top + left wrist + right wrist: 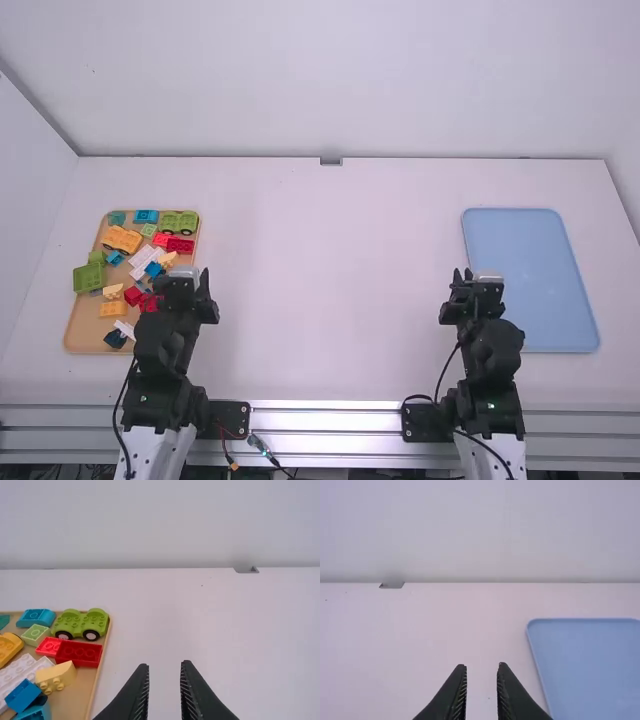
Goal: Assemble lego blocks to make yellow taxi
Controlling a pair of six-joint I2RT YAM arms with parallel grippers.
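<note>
My left gripper is above the right part of the brown tray of blocks; in its wrist view the left gripper stands open with nothing held. My right gripper is just left of the blue tray, and the right gripper is open and empty too. Among the blocks lie an orange-yellow wheeled base, a yellow block, a pale yellow block, a green wheeled base and a red brick. Part of the pile hides behind the left arm.
The brown tray stands at the table's left, crowded with blue, white, green and red pieces. A bare blue tray lies at the right. Between them stretches the white table, with walls at the back and sides.
</note>
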